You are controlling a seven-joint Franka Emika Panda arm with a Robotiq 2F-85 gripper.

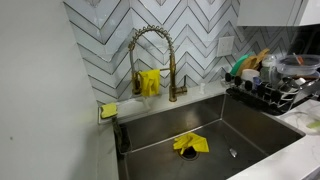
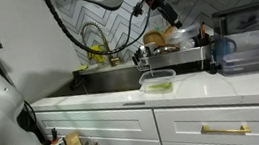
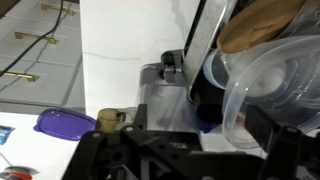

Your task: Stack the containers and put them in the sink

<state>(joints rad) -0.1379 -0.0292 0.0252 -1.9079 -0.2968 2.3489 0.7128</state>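
Note:
A clear container with something green inside (image 2: 157, 79) stands on the white counter in front of the sink (image 2: 120, 79). My gripper (image 2: 170, 19) hangs above the dish rack (image 2: 172, 52), apart from that container. In the wrist view the gripper (image 3: 185, 150) looks open and empty, and a clear plastic container (image 3: 265, 85) lies tilted in the rack just ahead of it. The steel sink (image 1: 250, 125) holds a yellow cloth (image 1: 190, 144).
A spring faucet (image 1: 150, 45) stands behind the sink. The dish rack (image 1: 275, 90) is crowded with dishes and a wooden item (image 3: 260, 22). A purple lid (image 3: 62, 122) and a small mug (image 3: 110, 120) sit on the counter. A yellow sponge (image 1: 108, 110) lies by the sink corner.

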